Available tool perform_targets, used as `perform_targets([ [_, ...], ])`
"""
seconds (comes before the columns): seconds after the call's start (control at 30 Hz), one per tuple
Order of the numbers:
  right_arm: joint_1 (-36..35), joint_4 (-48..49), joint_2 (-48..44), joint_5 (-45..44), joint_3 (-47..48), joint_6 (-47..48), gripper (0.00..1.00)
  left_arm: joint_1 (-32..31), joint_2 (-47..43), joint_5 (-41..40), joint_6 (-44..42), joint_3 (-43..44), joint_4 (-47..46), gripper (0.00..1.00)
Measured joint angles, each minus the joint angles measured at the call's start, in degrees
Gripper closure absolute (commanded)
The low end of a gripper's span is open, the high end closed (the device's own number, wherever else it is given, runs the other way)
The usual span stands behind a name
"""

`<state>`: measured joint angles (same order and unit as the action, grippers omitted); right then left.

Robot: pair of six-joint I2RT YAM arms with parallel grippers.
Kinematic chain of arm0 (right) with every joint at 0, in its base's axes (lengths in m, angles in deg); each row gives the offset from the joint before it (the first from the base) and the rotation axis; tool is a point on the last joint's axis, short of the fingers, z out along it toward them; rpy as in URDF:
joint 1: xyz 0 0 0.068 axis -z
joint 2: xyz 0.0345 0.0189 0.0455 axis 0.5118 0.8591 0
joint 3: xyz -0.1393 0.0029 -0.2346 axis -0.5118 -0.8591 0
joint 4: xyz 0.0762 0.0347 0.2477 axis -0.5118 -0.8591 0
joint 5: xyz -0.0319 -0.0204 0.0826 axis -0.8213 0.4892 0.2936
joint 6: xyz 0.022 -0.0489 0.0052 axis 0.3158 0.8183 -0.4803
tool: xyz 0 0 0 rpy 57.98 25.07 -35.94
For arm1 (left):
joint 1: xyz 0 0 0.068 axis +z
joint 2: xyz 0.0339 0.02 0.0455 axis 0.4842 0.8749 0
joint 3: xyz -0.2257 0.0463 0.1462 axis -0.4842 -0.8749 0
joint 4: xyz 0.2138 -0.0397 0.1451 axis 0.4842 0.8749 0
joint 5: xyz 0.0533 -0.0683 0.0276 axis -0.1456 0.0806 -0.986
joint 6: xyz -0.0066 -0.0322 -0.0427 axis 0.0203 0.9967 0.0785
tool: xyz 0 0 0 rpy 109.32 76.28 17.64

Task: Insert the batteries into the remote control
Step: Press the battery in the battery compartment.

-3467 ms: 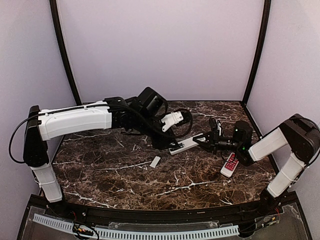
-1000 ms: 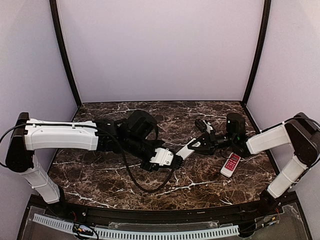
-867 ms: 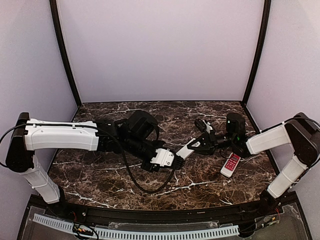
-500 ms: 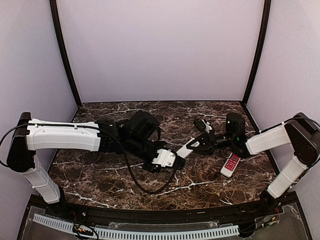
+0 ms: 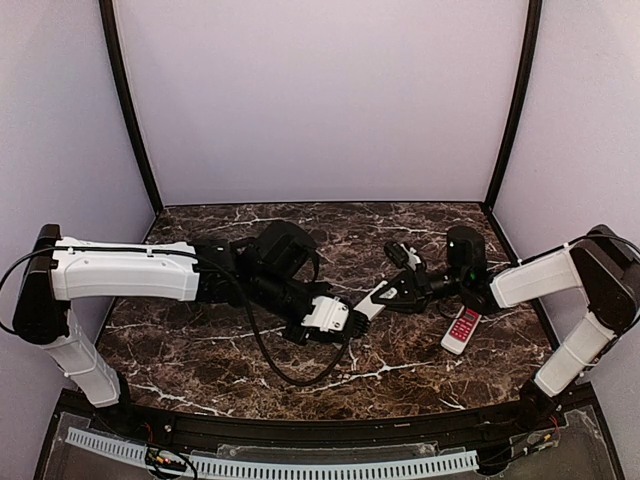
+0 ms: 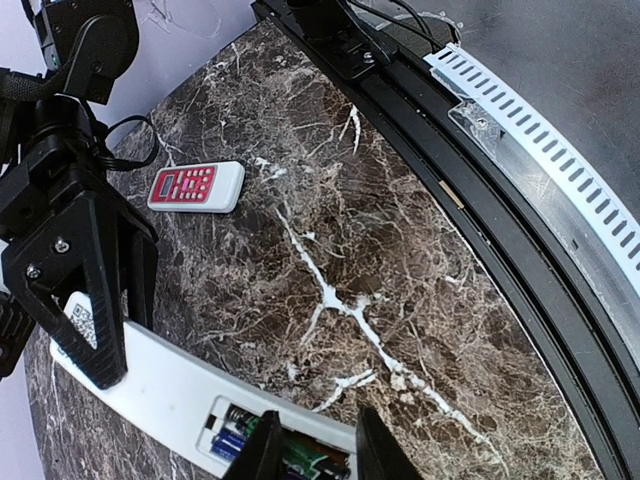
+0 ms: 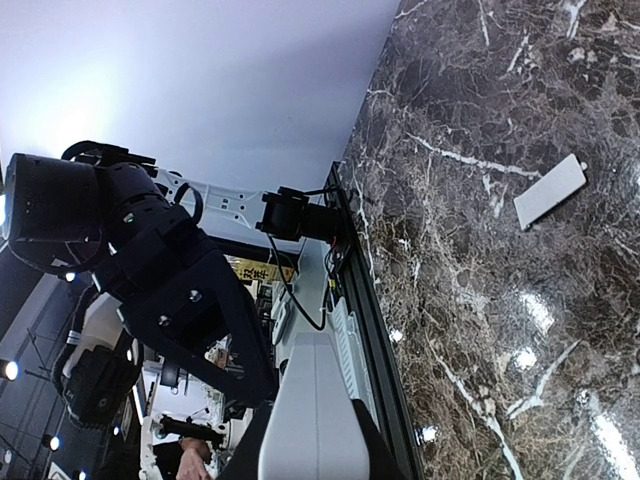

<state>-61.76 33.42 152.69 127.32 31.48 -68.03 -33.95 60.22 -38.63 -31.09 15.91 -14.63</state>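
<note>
Remote control [image 5: 372, 298] is raised off the marble table [image 5: 400, 362]. We note the right gripper [image 5: 396, 291] clenched on one end. At its other end the compartment lies open with the batteries [image 6: 240, 437] inside. The left gripper [image 5: 346, 318] straddles that compartment, tips slightly apart; grasping or released, we cannot tell. A red-and-white remote [image 6: 196, 186] lies well apart from it.

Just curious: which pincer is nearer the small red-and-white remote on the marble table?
Right. The right pincer, gripping the long white remote, is just left of the small red-and-white remote; the left pincer is farther left.
</note>
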Motion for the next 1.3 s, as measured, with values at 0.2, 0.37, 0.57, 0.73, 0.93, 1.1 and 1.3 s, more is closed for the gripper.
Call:
perform_targets([
  [0.2,-0.2,-8.9,0.0,-0.1,2.6,5.6,1.00,0.1,-2.4,1.7,0.9,0.0,0.3,0.72],
  [0.37,-0.2,-11.7,0.0,0.4,3.0,7.3,1.00,0.1,-4.9,1.8,0.8,-0.1,1.2,0.77],
  [0.57,-0.2,-12.6,0.0,2.0,3.8,7.9,1.00,0.1,-5.8,1.4,0.2,-1.5,2.7,0.79],
  [0.73,-0.2,-12.2,0.0,3.5,3.9,7.2,1.00,-0.1,-5.7,1.2,-0.7,-1.6,3.9,0.81],
  [0.93,-0.3,-11.0,0.0,4.6,3.9,6.3,1.00,-1.0,-4.6,-0.7,-1.6,-1.6,4.2,0.81],
  [1.1,-0.4,-10.5,0.2,4.8,3.9,5.9,1.00,-1.4,-3.5,-1.5,-2.0,-1.6,5.0,0.81],
  [1.3,-0.7,-9.7,0.5,4.8,3.9,5.6,1.00,-1.6,-3.0,-2.1,-2.4,-1.3,5.3,0.81],
])
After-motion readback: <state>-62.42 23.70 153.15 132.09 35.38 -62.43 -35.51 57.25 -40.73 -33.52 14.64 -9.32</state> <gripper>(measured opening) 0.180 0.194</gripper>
